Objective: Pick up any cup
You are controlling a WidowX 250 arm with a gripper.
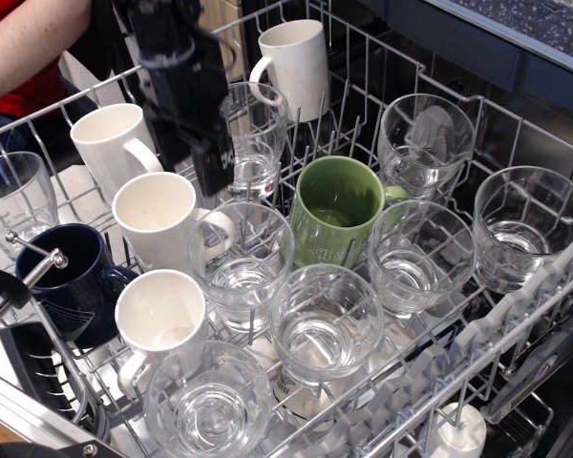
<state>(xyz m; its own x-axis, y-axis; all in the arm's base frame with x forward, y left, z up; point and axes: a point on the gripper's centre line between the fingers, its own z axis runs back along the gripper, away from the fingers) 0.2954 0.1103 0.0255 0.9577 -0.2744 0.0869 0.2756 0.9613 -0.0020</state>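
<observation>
Several clear glass tumblers stand upright in a wire dishwasher rack (382,67). One cup (256,143) stands at the back centre, another (241,265) in front of it, and others stand in front (325,322) and to the right (425,138). My black gripper (205,162) hangs down from the upper left. It covers the left side of the back-centre cup, with its tip well below that cup's rim, in front of its lower left side. Its fingers merge into one dark mass, so the gap between them does not show. It holds nothing that I can see.
White handled mugs stand at the back (291,59) and along the left (115,143) (162,219) (162,315). A green mug (334,210) stands in the middle and a navy mug (72,281) at the left. A person's arm (29,38) is at the top left.
</observation>
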